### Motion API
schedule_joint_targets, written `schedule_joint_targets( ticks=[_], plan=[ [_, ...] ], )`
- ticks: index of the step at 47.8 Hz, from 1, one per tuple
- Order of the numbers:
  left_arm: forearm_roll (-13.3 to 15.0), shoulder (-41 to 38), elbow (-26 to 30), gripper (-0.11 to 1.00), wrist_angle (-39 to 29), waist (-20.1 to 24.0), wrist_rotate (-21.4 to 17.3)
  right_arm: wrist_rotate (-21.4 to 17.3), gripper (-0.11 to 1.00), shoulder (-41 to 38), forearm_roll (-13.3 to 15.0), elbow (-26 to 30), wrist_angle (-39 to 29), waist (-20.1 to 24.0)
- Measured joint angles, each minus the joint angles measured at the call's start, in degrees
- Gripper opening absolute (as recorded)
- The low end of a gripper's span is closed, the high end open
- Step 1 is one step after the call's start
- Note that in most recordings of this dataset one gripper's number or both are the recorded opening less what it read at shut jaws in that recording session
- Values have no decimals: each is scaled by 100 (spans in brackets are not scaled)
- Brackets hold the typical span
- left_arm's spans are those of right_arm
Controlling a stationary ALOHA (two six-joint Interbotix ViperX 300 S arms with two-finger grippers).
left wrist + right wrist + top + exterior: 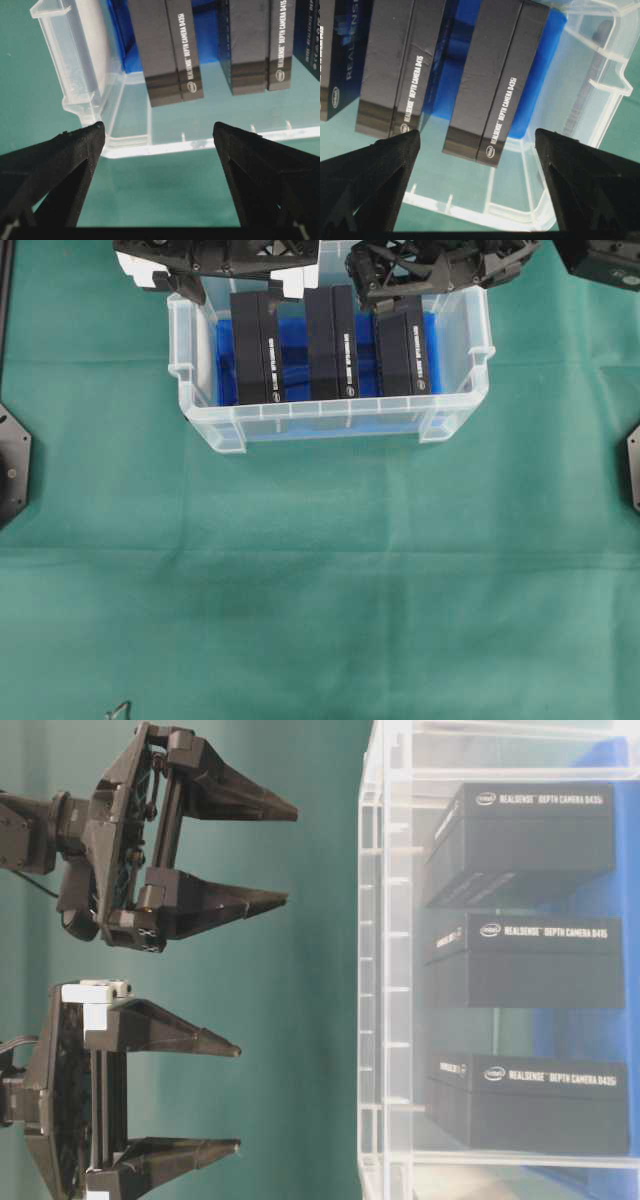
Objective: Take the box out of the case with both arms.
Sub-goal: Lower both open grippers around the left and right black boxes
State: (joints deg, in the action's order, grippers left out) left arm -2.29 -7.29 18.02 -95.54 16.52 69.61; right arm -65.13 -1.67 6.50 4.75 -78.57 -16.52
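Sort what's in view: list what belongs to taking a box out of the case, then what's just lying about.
Belongs to the job:
- case
- three black boxes standing in it: left box, middle box, right box
- left gripper, open
- right gripper, open

Just lying about:
- green cloth
- blue sheet lining the case
- small wire object at the cloth's near edge

The case [330,422] is filled across its width by three black boxes [332,342] standing on edge side by side. Narrow blue-floored gaps are left between them, and a slightly wider strip is left at the left wall. The far rim at the top of the overhead frame is overhung by the left gripper [225,270] and the right gripper [440,275]. The green cloth [320,580] below the case is left free.
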Motion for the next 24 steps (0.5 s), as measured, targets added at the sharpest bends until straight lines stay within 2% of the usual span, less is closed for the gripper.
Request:
schedule_joint_targets(
  ticks=[14,24],
  plan=[
    [-9,0,-123,86,105,0,18,0,94,-79,-9,0,0,0],
    [-88,0,-413,85,281,-9,35,0,94,-97,-9,-79,9,0]
  ],
)
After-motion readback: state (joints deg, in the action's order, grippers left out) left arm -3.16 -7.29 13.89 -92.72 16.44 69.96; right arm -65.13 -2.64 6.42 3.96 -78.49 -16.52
